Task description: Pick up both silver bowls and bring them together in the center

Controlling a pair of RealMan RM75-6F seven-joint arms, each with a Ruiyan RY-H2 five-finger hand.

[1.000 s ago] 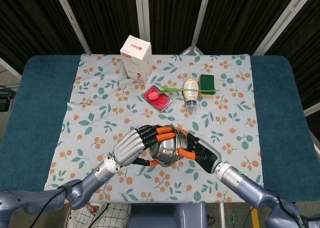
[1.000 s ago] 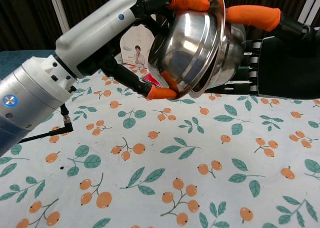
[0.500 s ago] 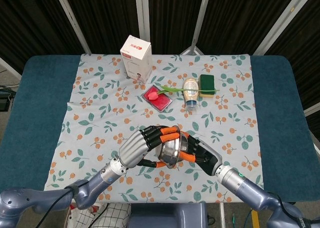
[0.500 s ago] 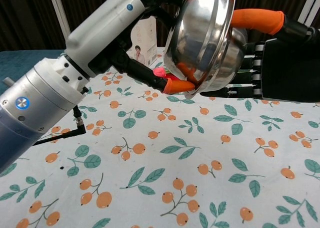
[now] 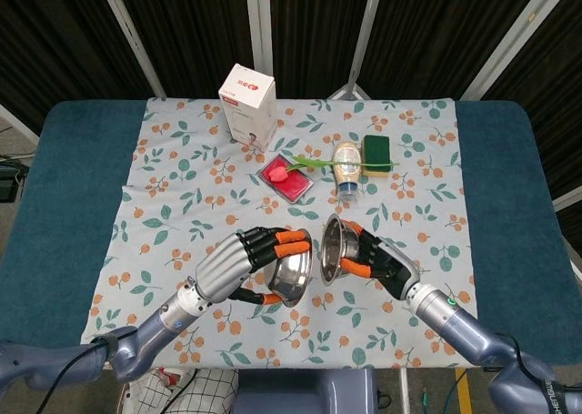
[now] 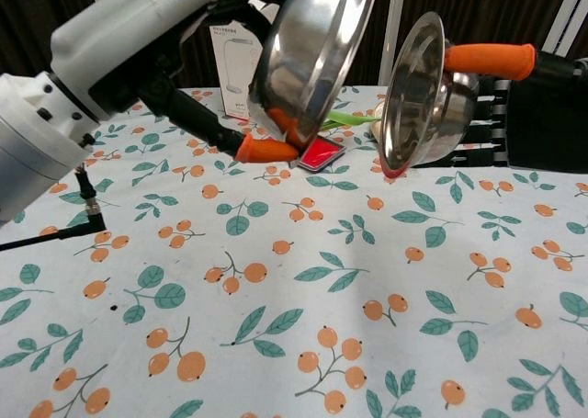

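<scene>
Head view: left hand [image 5: 238, 267] grips one round silver metal bowl [image 5: 293, 270], right hand [image 5: 377, 261] grips the other silver metal bowl [image 5: 331, 249]; nested a moment ago, now pulled apart, tilted, rims facing, above floral cloth [image 5: 182, 196] centre, so joining looks undone

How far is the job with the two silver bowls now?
Done: both bowls are lifted off the floral cloth. In hand: the left hand holds the left bowl, and the right hand holds the right bowl, both tilted on edge near the center. A gap shows between their rims, so they are no longer together.
</scene>
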